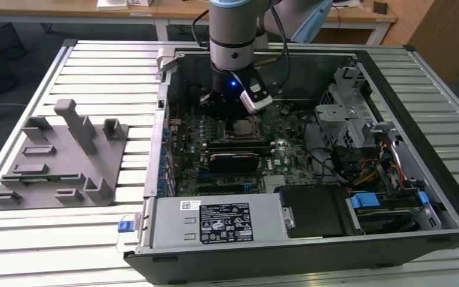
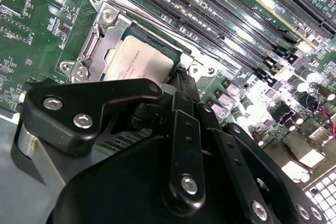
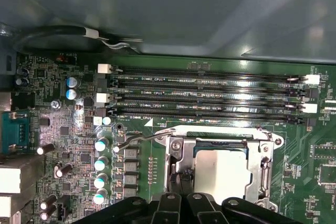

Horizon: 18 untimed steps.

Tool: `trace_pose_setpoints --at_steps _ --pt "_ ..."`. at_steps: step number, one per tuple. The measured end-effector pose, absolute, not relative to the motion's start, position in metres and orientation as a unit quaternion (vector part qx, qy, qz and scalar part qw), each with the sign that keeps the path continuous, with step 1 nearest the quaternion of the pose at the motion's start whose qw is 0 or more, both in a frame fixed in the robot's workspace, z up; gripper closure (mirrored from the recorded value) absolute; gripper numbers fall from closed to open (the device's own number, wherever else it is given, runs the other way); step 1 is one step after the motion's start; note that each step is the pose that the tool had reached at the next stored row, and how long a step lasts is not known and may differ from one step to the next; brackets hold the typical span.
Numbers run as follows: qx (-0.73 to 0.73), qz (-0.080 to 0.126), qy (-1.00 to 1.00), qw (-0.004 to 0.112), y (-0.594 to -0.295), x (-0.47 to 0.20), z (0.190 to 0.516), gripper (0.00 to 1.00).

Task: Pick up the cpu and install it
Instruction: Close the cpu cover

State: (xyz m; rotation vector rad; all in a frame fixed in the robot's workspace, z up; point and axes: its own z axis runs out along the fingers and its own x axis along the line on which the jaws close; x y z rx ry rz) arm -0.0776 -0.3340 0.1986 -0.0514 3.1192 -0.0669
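— Inside the computer case (image 1: 162, 89), where's the cpu (image 3: 223, 174)?
— Lying in its socket (image 3: 263, 166) on the board (image 3: 79, 129), claw (image 2: 181, 75) just beside one edge. It is closed, on nothing.

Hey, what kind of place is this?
Probably a robotics lab or workshop: a robot arm reaches into an open computer case on a slatted metal table, with wooden desks behind.
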Motion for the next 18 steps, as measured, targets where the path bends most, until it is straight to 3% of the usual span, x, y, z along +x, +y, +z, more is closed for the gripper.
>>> trace_pose_setpoints --at_steps 18 --pt "-0.017 -0.022 1.0 0.011 -0.3357 -0.0776 0.2029 0.89"
